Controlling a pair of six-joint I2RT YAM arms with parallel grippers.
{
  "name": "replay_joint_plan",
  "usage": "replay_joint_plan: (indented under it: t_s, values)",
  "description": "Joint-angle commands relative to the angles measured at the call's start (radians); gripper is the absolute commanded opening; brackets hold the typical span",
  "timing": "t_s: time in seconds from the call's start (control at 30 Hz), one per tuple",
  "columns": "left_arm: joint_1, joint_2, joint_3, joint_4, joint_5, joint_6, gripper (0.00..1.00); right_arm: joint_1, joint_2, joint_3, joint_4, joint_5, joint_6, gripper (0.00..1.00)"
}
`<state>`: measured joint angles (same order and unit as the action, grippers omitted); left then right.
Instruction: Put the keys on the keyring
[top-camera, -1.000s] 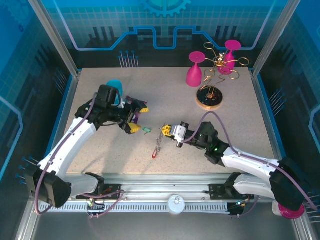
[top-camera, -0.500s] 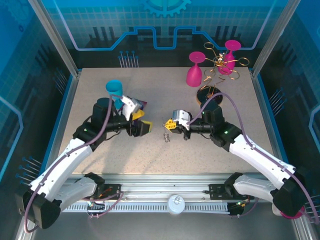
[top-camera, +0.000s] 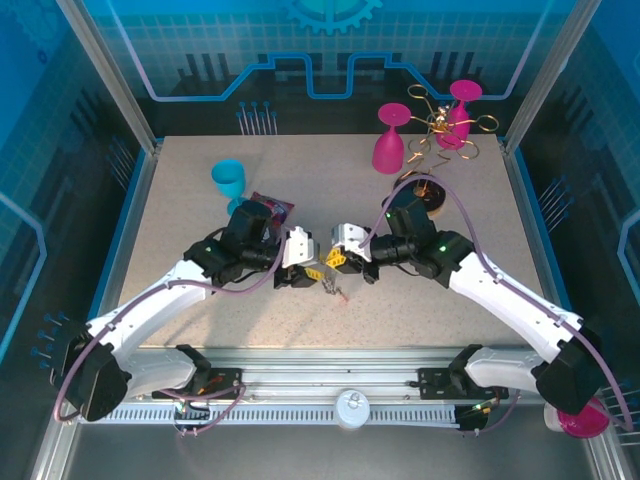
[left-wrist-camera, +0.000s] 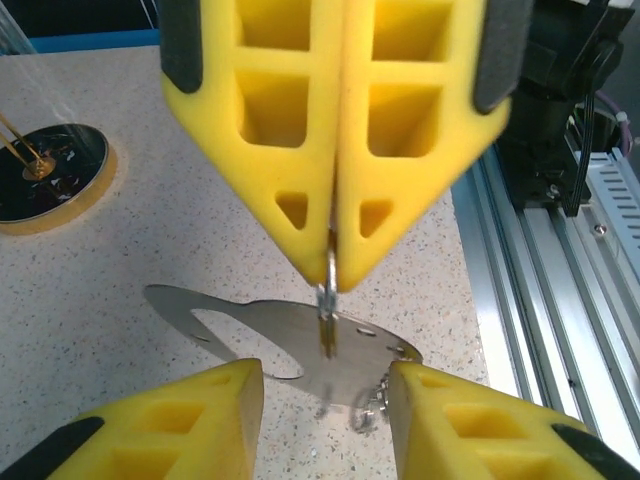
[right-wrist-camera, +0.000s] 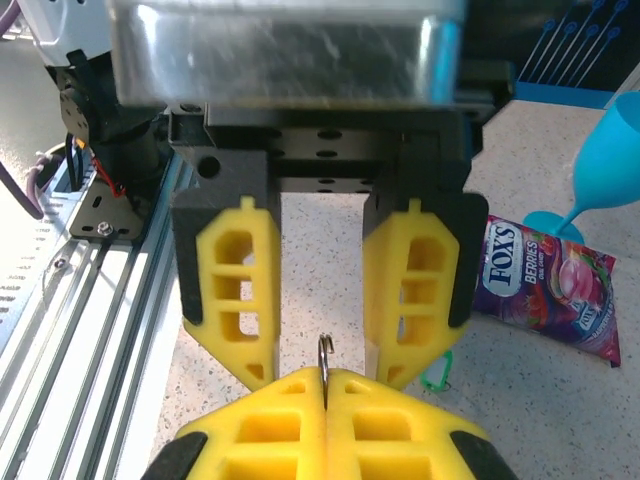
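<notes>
While the right hand (left-wrist-camera: 333, 285) is pinching the keyring (left-wrist-camera: 290, 335), the spread left hand (left-wrist-camera: 325, 385) is hovering opposite, the green key (right-wrist-camera: 437, 375) apparently not yet threaded.

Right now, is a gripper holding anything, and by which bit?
The right gripper pinches the keyring by a thin metal loop at its edge; the left gripper is open.

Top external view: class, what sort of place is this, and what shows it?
Most likely a robotics lab test cell, not a home: a speckled table boxed in by aluminium rails and blue printed panels, a left arm and right arm bolted at its near edge, and props like a pink goblet.
</notes>
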<state>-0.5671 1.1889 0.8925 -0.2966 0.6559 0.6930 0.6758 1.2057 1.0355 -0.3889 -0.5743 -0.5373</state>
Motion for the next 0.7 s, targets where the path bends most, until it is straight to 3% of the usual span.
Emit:
replay_joint_plan:
  t_s: [0.0, 0.2, 0.5, 0.6, 0.63, 0.67]
  values:
    - [-0.009, 0.012, 0.037, -0.008, 0.048, 0.048, 0.33, 0.026, 0.021, 0.050, -0.066, 0.021, -0.054, 0.00]
    - [-0.011, 0.008, 0.026, 0.009, 0.057, 0.033, 0.28, 0.048, 0.048, 0.072, -0.107, 0.058, -0.084, 0.00]
    - [-0.015, 0.001, 0.016, 0.021, 0.060, 0.031, 0.00, 0.075, 0.066, 0.089, -0.121, 0.082, -0.087, 0.00]
    - [-0.015, -0.004, 0.011, 0.026, 0.043, 0.038, 0.00, 0.062, 0.035, 0.061, -0.074, 0.084, -0.050, 0.00]
    - [-0.015, -0.009, 0.004, 0.035, 0.038, 0.037, 0.00, 0.051, 0.015, 0.040, -0.049, 0.084, -0.029, 0.06]
    - [-0.016, -0.016, -0.006, 0.054, 0.032, 0.037, 0.00, 0.032, -0.016, 0.007, 0.002, 0.080, 0.002, 0.19]
